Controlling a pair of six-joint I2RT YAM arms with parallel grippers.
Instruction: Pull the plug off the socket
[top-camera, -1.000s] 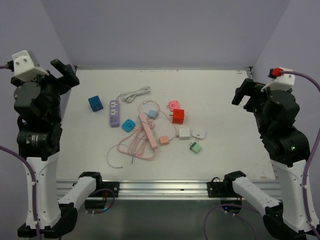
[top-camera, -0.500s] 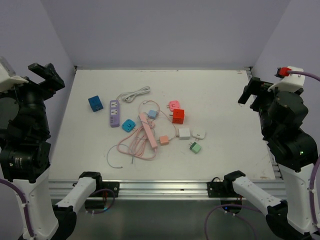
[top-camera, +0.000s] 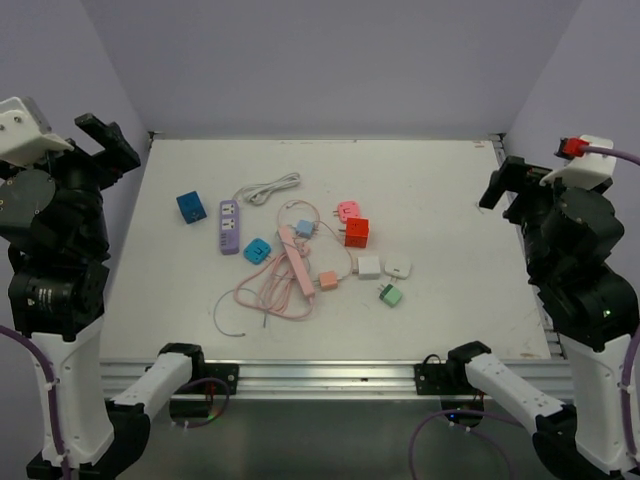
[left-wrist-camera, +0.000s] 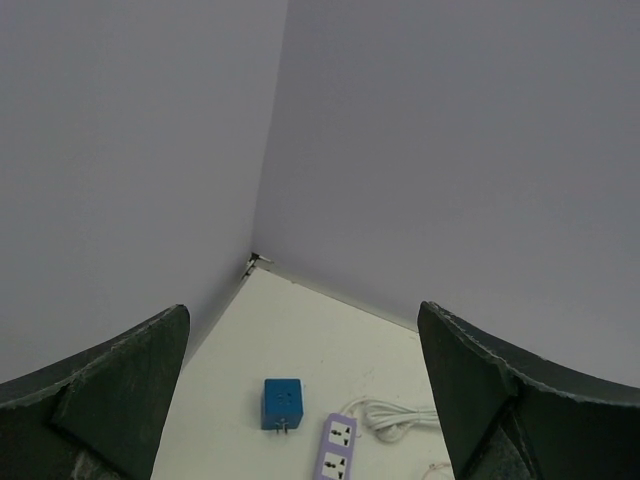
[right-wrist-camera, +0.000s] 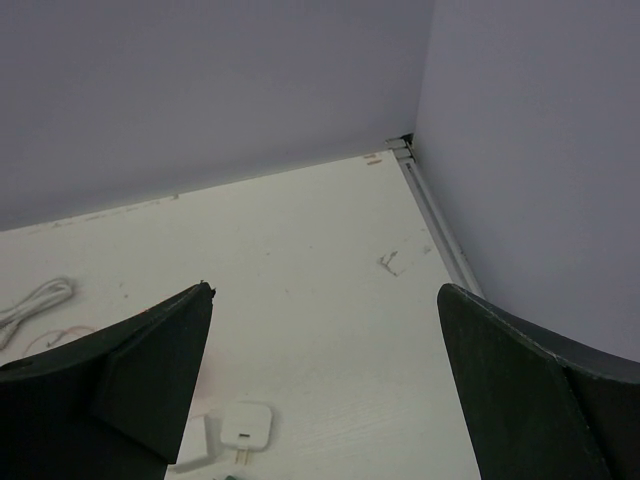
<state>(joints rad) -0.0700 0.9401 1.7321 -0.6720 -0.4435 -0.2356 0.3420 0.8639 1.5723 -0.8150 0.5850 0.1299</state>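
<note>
A pink power strip (top-camera: 293, 262) with its coiled pink cable lies mid-table. A blue plug (top-camera: 257, 250) lies a little apart from its left side and a light blue plug (top-camera: 304, 228) at its far end; whether either is plugged in I cannot tell. A purple power strip (top-camera: 230, 226) with a white cable lies left of them and also shows in the left wrist view (left-wrist-camera: 336, 448). My left gripper (top-camera: 108, 140) is open and empty, raised high over the table's far left edge. My right gripper (top-camera: 503, 185) is open and empty, raised over the right edge.
A dark blue cube plug (top-camera: 191, 207) lies at the left and shows in the left wrist view (left-wrist-camera: 278, 404). Red (top-camera: 356, 232), pink (top-camera: 347, 210), white (top-camera: 397, 269), green (top-camera: 391, 294) and orange (top-camera: 328, 281) adapters lie right of the strip. Walls enclose the table.
My left arm swung out to the left, then came partly back and rose. My right arm lifted and drew back toward the right edge. The objects on the table have not moved.
</note>
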